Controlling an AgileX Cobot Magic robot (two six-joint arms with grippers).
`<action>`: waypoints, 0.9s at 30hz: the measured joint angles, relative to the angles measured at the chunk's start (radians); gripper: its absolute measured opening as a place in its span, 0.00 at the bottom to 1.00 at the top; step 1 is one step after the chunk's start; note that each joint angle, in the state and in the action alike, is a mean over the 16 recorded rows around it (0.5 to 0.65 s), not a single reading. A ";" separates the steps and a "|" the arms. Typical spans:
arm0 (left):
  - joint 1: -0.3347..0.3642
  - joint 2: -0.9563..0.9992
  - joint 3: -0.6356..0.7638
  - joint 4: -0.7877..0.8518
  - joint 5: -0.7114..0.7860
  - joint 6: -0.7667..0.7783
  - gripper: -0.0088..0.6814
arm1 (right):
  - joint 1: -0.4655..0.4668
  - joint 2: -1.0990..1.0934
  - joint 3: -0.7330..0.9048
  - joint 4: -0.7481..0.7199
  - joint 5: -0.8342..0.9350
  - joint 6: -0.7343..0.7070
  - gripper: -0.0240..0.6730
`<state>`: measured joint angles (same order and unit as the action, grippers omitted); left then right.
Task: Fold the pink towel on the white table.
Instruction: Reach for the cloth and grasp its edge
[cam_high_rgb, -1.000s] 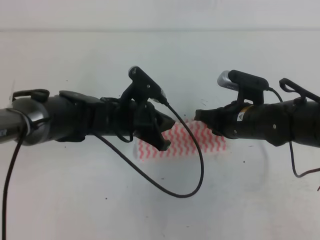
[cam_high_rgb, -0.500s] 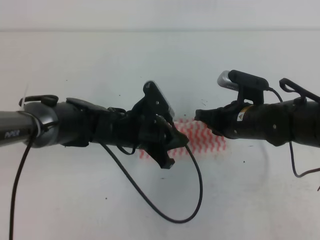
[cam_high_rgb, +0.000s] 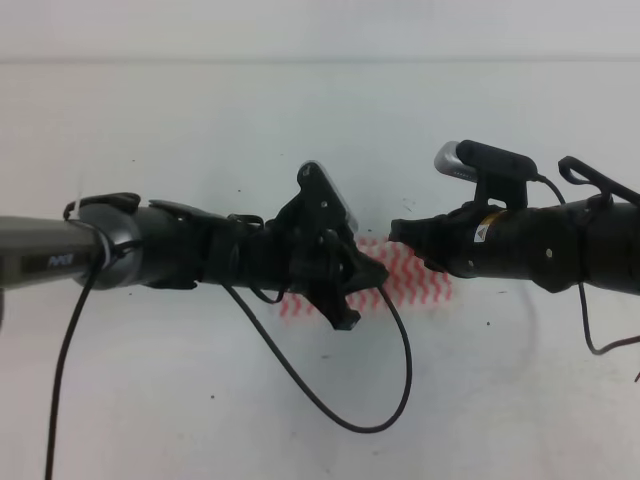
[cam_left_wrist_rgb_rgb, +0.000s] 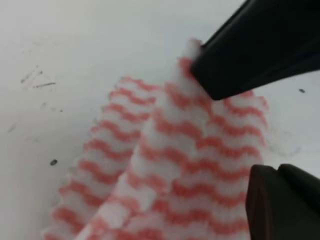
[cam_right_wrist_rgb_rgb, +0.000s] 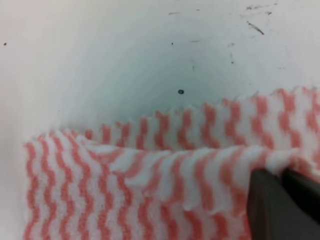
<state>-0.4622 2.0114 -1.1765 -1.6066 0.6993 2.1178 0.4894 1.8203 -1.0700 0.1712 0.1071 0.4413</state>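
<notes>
**Both arms over the towel, mid-table**

I see the white table (cam_high_rgb: 200, 400) filling nearly the whole overhead view; a paler band runs along the far edge. Scattered dark specks and scuffs on the surface.

Pink towel (cam_high_rgb: 415, 275) lies near the table centre, mostly hidden under the two arms. In both wrist views it's doubled: an upper layer overlapping a lower one.

Left gripper (cam_high_rgb: 355, 285) sits over the towel's left part. Its wrist view shows one finger (cam_left_wrist_rgb_rgb: 255, 45) touching the raised far edge, the other at the lower right, cloth between them; can't tell if it's clamped.

Right gripper (cam_high_rgb: 405, 235) is at the towel's far right edge. Only dark fingertips (cam_right_wrist_rgb_rgb: 280, 205) show, pressed against the upper layer; jaw state unclear.
</notes>
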 joint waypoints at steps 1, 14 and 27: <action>0.000 0.006 -0.005 -0.002 0.000 0.001 0.01 | 0.000 0.000 0.000 0.000 0.000 0.000 0.01; 0.000 0.061 -0.040 -0.036 -0.004 0.023 0.01 | 0.000 0.000 0.000 -0.003 0.002 0.000 0.01; -0.001 0.097 -0.088 -0.085 -0.015 0.053 0.01 | 0.000 0.000 0.000 -0.005 0.002 0.000 0.01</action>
<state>-0.4632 2.1087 -1.2647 -1.6915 0.6839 2.1708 0.4894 1.8203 -1.0700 0.1665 0.1087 0.4413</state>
